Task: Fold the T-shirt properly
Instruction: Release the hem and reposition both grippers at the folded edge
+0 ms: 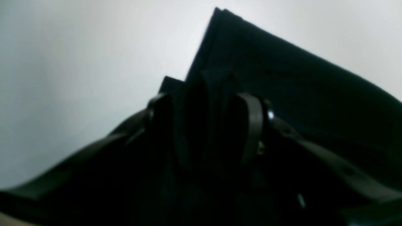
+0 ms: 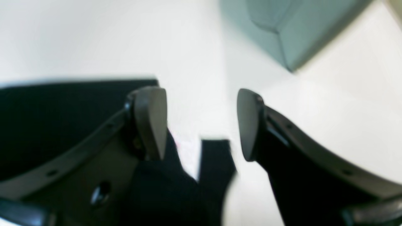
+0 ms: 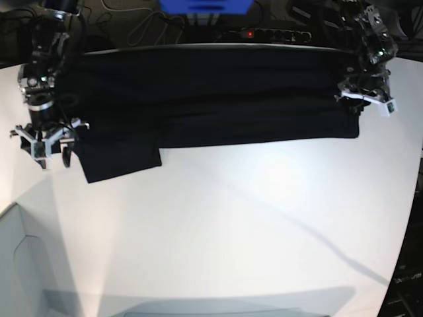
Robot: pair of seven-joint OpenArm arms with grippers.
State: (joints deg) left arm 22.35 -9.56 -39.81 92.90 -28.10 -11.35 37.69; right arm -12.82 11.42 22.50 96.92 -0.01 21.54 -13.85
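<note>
The black T-shirt (image 3: 198, 92) lies as a long band across the far half of the white table (image 3: 251, 218), with one sleeve (image 3: 119, 158) sticking out toward me at the left. No graphic or label shows. My left gripper (image 1: 205, 125) is shut on a bunched fold of the shirt (image 1: 298, 81) at its right end, where it also shows in the base view (image 3: 353, 109). My right gripper (image 2: 199, 122) is open and empty, just off the sleeve's left edge (image 3: 49, 148). Black cloth (image 2: 47, 125) lies beside and under its fingers.
A power strip with a red light (image 3: 264, 33), cables and a blue object (image 3: 205, 6) sit behind the table's far edge. A grey box-like panel (image 2: 282, 28) stands near my right gripper, at the lower left in the base view (image 3: 26, 264).
</note>
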